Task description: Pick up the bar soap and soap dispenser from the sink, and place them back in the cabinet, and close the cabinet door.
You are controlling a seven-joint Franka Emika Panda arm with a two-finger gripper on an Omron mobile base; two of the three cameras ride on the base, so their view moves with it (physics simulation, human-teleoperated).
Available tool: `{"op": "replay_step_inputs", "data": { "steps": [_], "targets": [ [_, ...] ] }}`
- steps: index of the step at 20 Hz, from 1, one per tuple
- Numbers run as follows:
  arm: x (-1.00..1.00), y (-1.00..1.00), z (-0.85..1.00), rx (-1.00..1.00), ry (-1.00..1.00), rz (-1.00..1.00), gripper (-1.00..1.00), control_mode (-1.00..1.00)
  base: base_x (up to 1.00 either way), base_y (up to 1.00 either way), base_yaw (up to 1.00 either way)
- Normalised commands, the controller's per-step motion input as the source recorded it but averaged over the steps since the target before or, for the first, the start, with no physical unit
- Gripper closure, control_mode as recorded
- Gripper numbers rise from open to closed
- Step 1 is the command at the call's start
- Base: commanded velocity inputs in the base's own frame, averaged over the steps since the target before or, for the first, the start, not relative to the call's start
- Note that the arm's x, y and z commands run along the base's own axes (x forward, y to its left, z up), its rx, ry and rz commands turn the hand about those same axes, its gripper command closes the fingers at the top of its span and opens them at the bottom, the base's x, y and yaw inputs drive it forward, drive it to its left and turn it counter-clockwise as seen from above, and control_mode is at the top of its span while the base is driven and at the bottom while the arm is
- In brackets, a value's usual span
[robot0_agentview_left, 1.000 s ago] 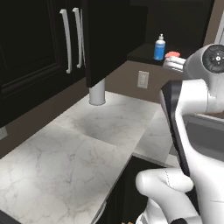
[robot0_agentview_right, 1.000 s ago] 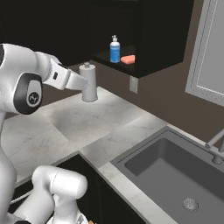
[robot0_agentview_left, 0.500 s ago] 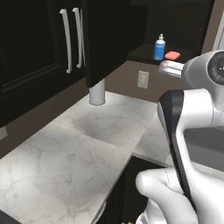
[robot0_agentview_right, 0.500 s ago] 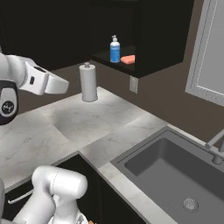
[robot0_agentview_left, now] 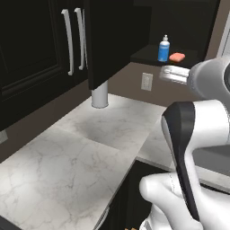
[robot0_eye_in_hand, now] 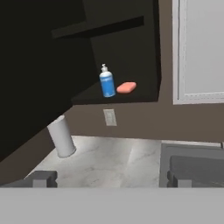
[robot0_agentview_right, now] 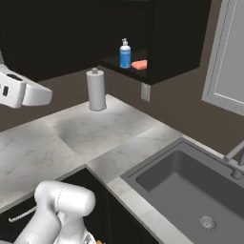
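Now: both soaps on the cabinet shelf, door open

From my seat, the soap dispenser (robot0_agentview_right: pixel 125 53) stands upright on the bottom shelf of the cabinet (robot0_agentview_right: pixel 162 71), in the upper middle of the right base view, and the bar soap (robot0_agentview_right: pixel 139 65) lies flat just beside it, to its right in the frame. I see the same pair in the upper right of the left base view and at the centre of the hand view, side by side but I cannot tell if they touch. The cabinet door (robot0_agentview_left: pixel 112 40) hangs open, swung out across the upper middle of the left base view. A paper towel roll (robot0_agentview_right: pixel 96 89) stands on the marble tabletop (robot0_agentview_right: pixel 90 133) below the shelf. The sink (robot0_agentview_right: pixel 190 190) fills the lower right of the right base view. My end effector (robot0_eye_in_hand: pixel 109 178) has its two finger tips spread wide apart at the bottom of the hand view, with nothing between them.
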Motion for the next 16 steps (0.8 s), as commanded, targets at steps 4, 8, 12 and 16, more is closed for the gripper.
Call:
{"op": "replay_step_inputs", "data": {
  "steps": [4, 8, 12, 16],
  "targets": [
    [-0.43, 0.30, 0.00, -0.04, -0.05, 0.04, -1.00, -1.00, 0.00, 0.00, 0.00],
    [-0.36, 0.30, 0.00, -0.06, -0.08, 0.04, -1.00, -1.00, 0.00, 0.00, 0.00],
    [-0.23, 0.29, 0.00, -0.06, -0.11, 0.04, -1.00, -1.00, 0.00, 0.00, 0.00],
    [-0.08, 0.16, 0.00, -0.02, -0.05, 0.03, -1.00, -1.00, 0.00, 0.00, 0.00]
  ]
}}
